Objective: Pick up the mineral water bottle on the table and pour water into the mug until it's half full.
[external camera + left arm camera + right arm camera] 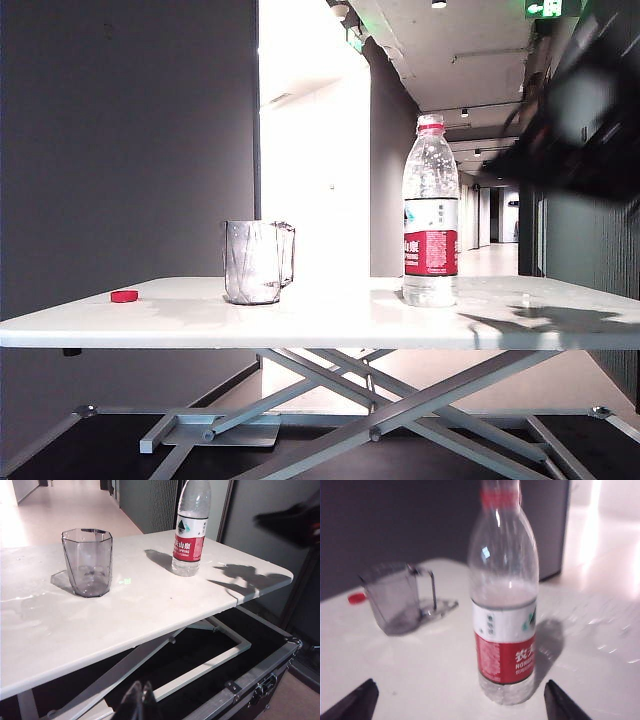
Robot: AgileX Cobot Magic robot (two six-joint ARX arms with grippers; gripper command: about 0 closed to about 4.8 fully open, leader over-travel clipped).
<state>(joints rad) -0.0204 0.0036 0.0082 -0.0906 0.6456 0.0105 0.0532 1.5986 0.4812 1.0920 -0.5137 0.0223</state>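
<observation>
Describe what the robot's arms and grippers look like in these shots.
Little shows. The right gripper has two black, wedge-shaped fingertips; its arm is a dark blur in the exterior view. The left gripper shows as two narrow, glossy black fingers pressed together. No cables or markings are visible.

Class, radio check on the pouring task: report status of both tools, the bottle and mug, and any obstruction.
Right tool open, facing the mineral water bottle, not touching. Left tool shut, just off the table edge. Mug empty. Small red cap off to the side; nothing in the way.
</observation>
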